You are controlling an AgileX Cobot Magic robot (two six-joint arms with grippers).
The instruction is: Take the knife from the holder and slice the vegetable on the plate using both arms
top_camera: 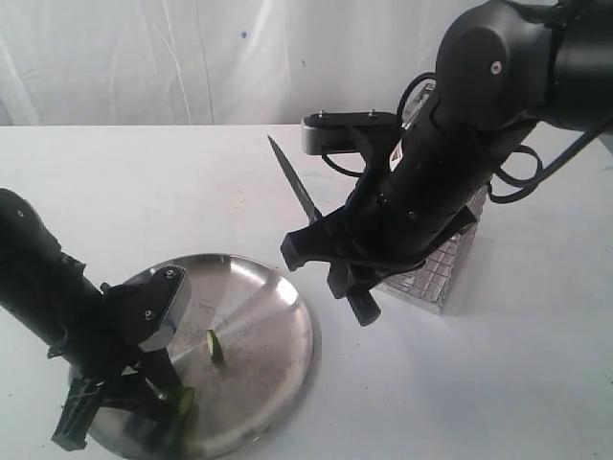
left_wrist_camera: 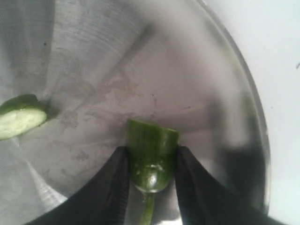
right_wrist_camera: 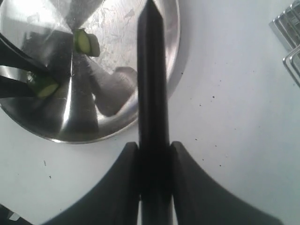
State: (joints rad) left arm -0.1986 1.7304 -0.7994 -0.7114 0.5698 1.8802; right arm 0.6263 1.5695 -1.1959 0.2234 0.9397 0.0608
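Slicing is underway: the left gripper [left_wrist_camera: 152,187] pins the vegetable [left_wrist_camera: 152,157] on the plate [top_camera: 287,316] lower left, while the right gripper [right_wrist_camera: 153,154], clamping the knife [right_wrist_camera: 151,70] mid-frame, must descend beside the cut slice [top_camera: 215,345].

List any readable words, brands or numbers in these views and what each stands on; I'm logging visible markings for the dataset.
None can be read in any view.
A small red and white patch on the right arm may be a label; too small and blurred to read.
The knife, plate and holder show no markings.
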